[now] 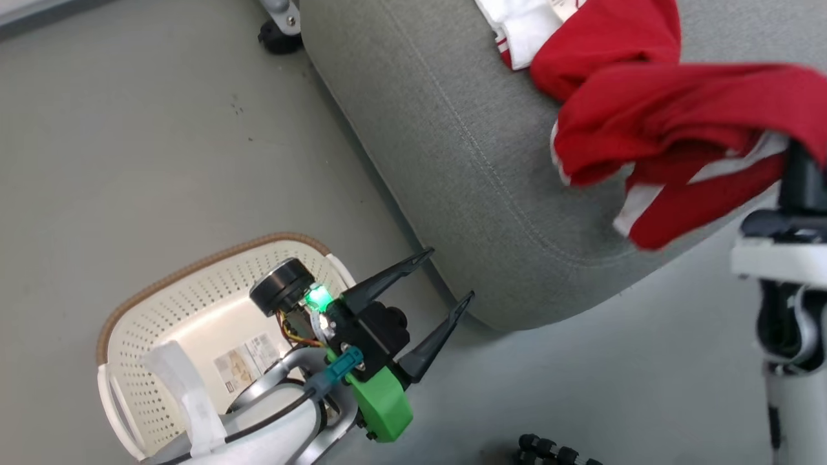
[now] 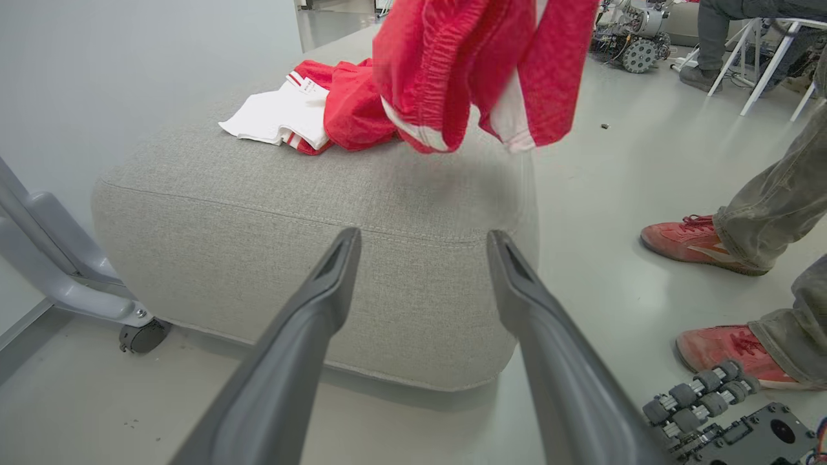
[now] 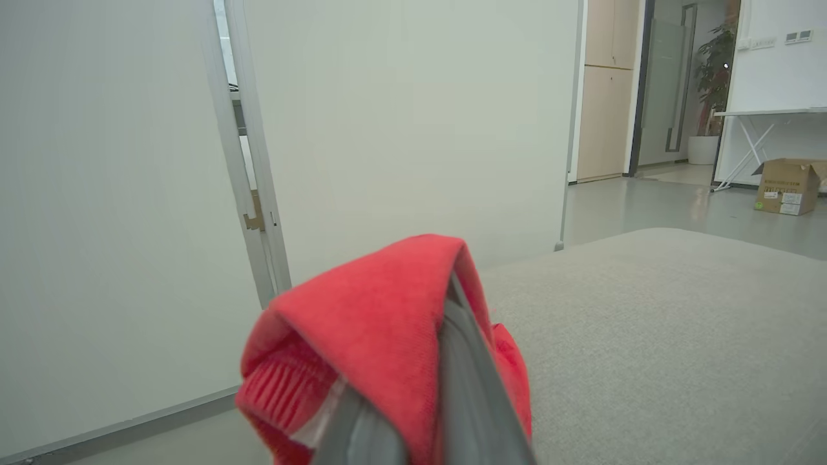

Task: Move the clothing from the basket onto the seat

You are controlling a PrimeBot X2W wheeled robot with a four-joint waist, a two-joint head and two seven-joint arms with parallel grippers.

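A red garment with white trim [image 1: 678,116] hangs over the near edge of the grey seat [image 1: 465,161], with my right gripper [image 3: 446,323] shut on it. In the right wrist view the red fabric [image 3: 368,323] drapes over the closed fingers. A second piece of clothing, white and red [image 1: 526,26], lies further back on the seat. My left gripper [image 1: 450,274] is open and holds nothing, between the cream basket [image 1: 161,310] and the seat's front. In the left wrist view the open gripper [image 2: 423,237] points at the seat [image 2: 291,258], with the hanging garment [image 2: 478,64] above.
The basket stands on the floor at lower left with a paper label [image 1: 249,365] on its bottom. A person's red shoes [image 2: 698,236] stand right of the seat. A small wheeled device [image 2: 730,420] lies near them. A grey castered frame [image 2: 84,284] is left of the seat.
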